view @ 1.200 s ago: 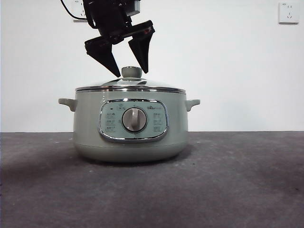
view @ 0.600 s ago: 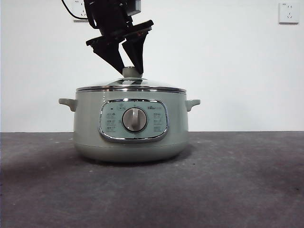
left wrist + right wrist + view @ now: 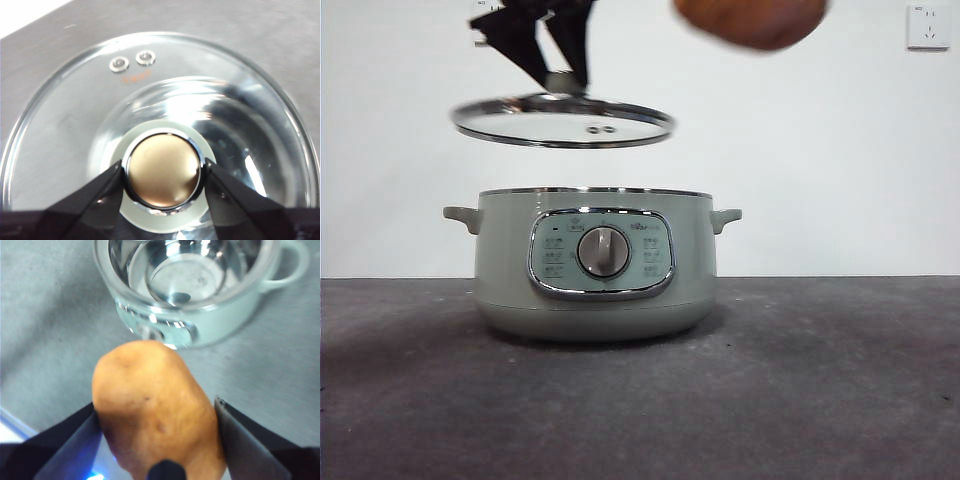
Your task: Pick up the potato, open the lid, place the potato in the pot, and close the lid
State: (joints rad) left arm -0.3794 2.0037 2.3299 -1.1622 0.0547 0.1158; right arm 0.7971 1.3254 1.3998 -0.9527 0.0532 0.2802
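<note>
— Above the pot (image 3: 595, 265) we see the lid (image 3: 563, 121) held up in the air, clear of the rim and shifted a little toward the pot's left side in the front view. What do we make of its build?

— We read it as a round dome of clear glass with a shiny steel rim and two small steam holes near its edge. In the left wrist view the knob (image 3: 162, 170) has a bright ring around a smooth, warm-toned cap, seated on a pale green collar.

— And the left gripper (image 3: 162, 172)?

— We see its two black, wedge-shaped fingers (image 3: 95, 192) pressed against opposite sides of the knob, clamped on it, so the lid hangs level beneath them.

— Where do we find the potato (image 3: 157, 417)?

— We find it high up, to the right of the lid in the front view and above the pot's right side, cut off by the top edge. It is a large oval, orange-brown, with rough matte skin and a few small dark flecks.

— The right gripper (image 3: 157, 415)?

— We see its dark fingers (image 3: 250, 440) closed against the potato's two flanks, gripping it across its width, with the narrower end pointing toward the pot.

— And the pot itself?

— We see a squat, sage-green body with two small side handles, a chrome-framed panel and a grey dial (image 3: 603, 251), standing on the dark, grainy table (image 3: 820, 390). From the right wrist view its open inside is polished, mirror-bright metal.
</note>
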